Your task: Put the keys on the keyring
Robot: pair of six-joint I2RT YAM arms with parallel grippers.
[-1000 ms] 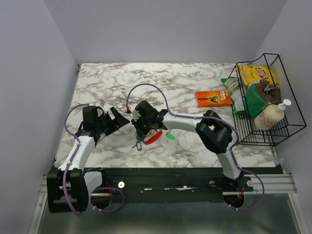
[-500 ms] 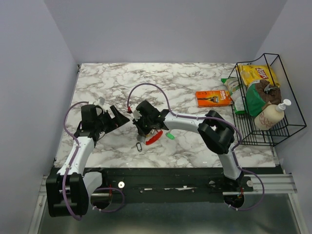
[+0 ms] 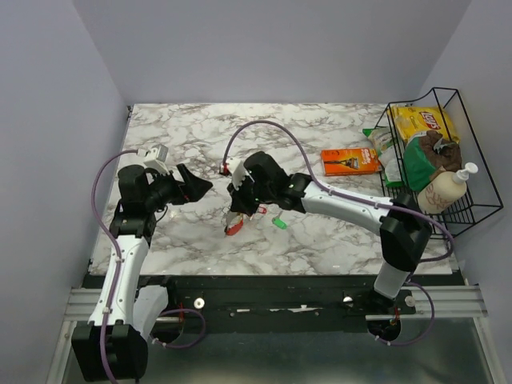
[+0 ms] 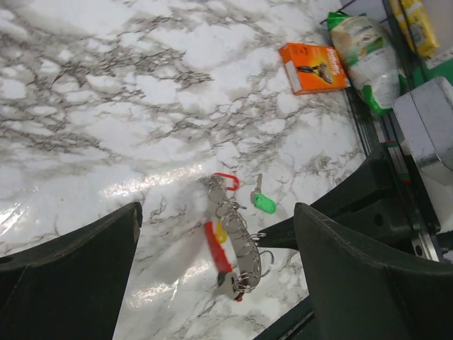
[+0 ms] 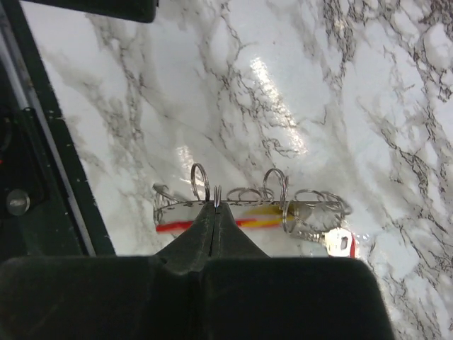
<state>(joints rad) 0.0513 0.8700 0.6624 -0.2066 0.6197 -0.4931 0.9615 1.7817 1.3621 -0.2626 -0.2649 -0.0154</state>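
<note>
My right gripper (image 5: 216, 207) is shut on one thin metal ring, the keyring (image 5: 217, 193), which sits on a metal strip (image 5: 244, 204) carrying several such rings. That bunch hangs above the marble, with a red key (image 4: 217, 248), a yellow key (image 4: 221, 231) and a silver key blade (image 5: 338, 241) on it. In the top view the right gripper (image 3: 238, 206) holds the bunch over the table's middle, the red key (image 3: 234, 229) dangling. A green key (image 3: 279, 223) lies loose on the table to its right. My left gripper (image 3: 200, 186) is open, just left of the bunch.
An orange flat packet (image 3: 350, 161) lies at the right back of the marble table (image 3: 320, 248). A black wire basket (image 3: 436, 168) with bags and a lotion bottle stands at the right edge. Purple cables arch over both arms. A small red loop (image 4: 227, 181) shows beside the green key (image 4: 263, 203).
The right gripper has shut on the ring and lifted the bunch with the red key off the table. The left arm has risen and turned somewhat, staying open.
</note>
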